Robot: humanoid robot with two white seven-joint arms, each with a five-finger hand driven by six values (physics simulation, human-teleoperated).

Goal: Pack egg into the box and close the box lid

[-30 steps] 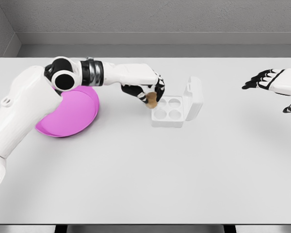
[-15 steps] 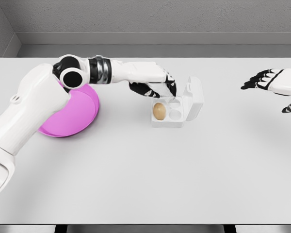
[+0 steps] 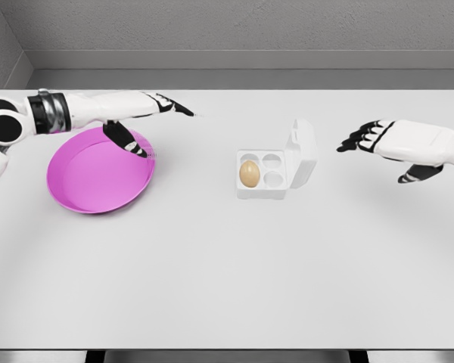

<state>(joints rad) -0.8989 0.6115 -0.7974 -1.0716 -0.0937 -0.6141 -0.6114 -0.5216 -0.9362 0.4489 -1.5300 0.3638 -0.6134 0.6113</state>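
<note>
While sitting in the near-left cup of the box [image 3: 275, 172], egg [image 3: 249, 173] showing as a smooth tan-brown oval, matte, long axis running front to back, fully seated, nothing touching it. Filling one cup of four; other three cups reading as shallow round dimples, white, bare.

Box: white, square tray, rounded corners, hard plastic look, no gloss. Lid [image 3: 303, 152] hinged on the box's right side, standing up and tilted outward, rounded slab with a small tab at its top edge. Lid not closed.

Left of the box, well apart: magenta plate [image 3: 98, 172], round, shallow, raised rim, flat uniform colour, lying flat.

Table [image 3: 227, 272] under the box: pale grey-white, flat, featureless. Grey textured wall behind it.

Left hand [image 3: 140, 121] hovering far left of the box, over the plate's far rim. White shell, black finger joints. Fingers spread and extended, gripping nothing; index pointing toward the box, thumb angled down over the plate rim. Glossy white forearm with a silver-and-black banded cuff, black round joint at the picture's left edge.

Right hand [image 3: 386, 140] hovering right of the box, near the lid but clear of it. Fingers loose, slightly curled, pointing toward the lid, thumb hanging below; holding nothing.
</note>
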